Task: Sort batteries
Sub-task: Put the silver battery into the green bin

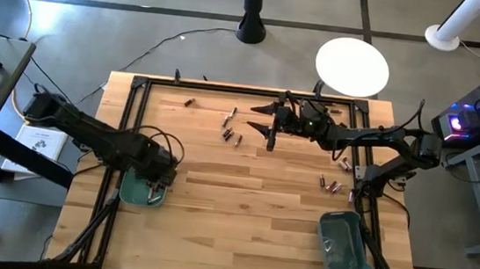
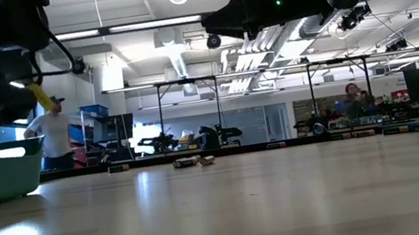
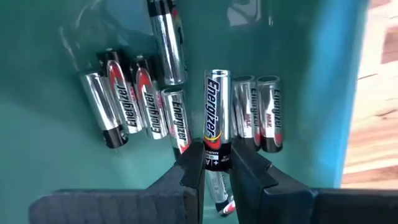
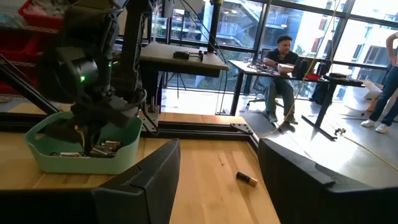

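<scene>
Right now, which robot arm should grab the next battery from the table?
Probably the right. Its open right gripper hovers by loose batteries on the table, while the left gripper is busy over the left bin, pinching an Energizer battery.

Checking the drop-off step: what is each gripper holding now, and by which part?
The left gripper, down in the left teal bin, pinches a silver Energizer battery by its black end. The right gripper is open and empty.

The wooden table point(image 1: 244, 188) bears two teal bins point(image 1: 342, 243) and scattered batteries point(image 1: 230, 134).
</scene>
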Available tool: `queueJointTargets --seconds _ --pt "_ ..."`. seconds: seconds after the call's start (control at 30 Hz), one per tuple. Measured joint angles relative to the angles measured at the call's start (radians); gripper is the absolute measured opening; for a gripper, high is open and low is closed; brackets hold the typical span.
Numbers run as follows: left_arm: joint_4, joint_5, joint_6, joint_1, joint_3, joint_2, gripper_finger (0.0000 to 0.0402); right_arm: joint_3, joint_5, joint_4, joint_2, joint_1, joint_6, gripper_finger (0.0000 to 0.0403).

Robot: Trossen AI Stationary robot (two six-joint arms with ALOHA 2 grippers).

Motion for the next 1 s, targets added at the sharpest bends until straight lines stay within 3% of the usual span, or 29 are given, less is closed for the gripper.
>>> queueJointTargets --seconds 0.43,0.8,1.0 --pt "0.028 0.054 0.021 0.0 0.0 0.074 0.0046 0.0 0.0 0.0 0.0 0.0 0.026 0.0211" --pt "0.023 0.046 0.021 0.0 0.004 0.047 0.0155 0.0 0.0 -0.005 0.0 0.0 0.026 0.0211" --pt "-0.075 0.059 0.053 0.0 0.079 -0.047 0.0173 0.0 0.0 -0.026 -0.025 -0.001 0.024 0.0211"
